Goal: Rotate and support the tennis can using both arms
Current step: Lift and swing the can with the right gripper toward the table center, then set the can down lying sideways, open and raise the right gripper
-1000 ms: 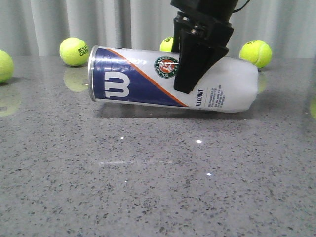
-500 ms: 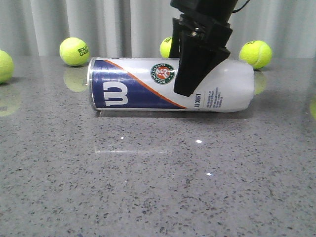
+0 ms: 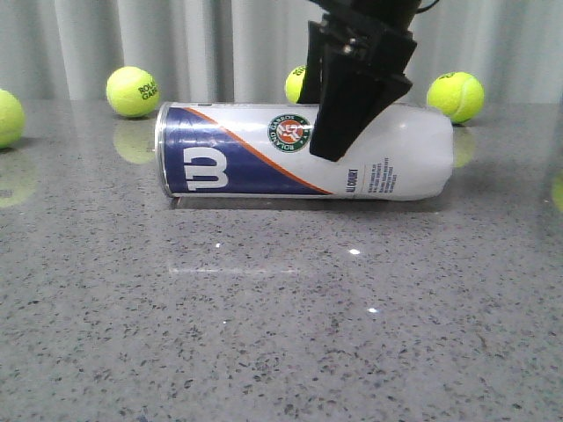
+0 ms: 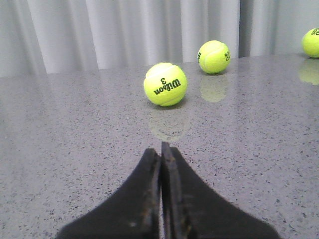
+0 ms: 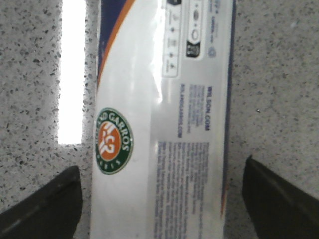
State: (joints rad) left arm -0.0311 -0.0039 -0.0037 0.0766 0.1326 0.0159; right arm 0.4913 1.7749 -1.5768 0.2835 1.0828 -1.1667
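Observation:
The tennis can (image 3: pixel 237 149) lies on its side on the grey table, silver rim to the left, navy W section and round emblem facing the camera. My right gripper (image 3: pixel 339 141) hangs over the can's middle, and one black finger crosses in front of it. In the right wrist view the can (image 5: pixel 159 99) runs between the two fingers (image 5: pixel 47 206), with bare table showing on both sides, so the right gripper (image 5: pixel 162 199) is open around it and not touching. My left gripper (image 4: pixel 160 149) is shut and empty, low over the table, away from the can.
Yellow-green tennis balls stand at the back of the table: one at the left (image 3: pixel 132 90), one at the left edge (image 3: pixel 3 119), one behind the can (image 3: pixel 297 81), one at the right (image 3: pixel 455 95). A ball (image 4: pixel 165 83) lies ahead of the left gripper, another (image 4: pixel 214 57) farther off.
The can has gone from slanted to lying level and rolled slightly, its emblem shifting left. The right gripper has risen a little.

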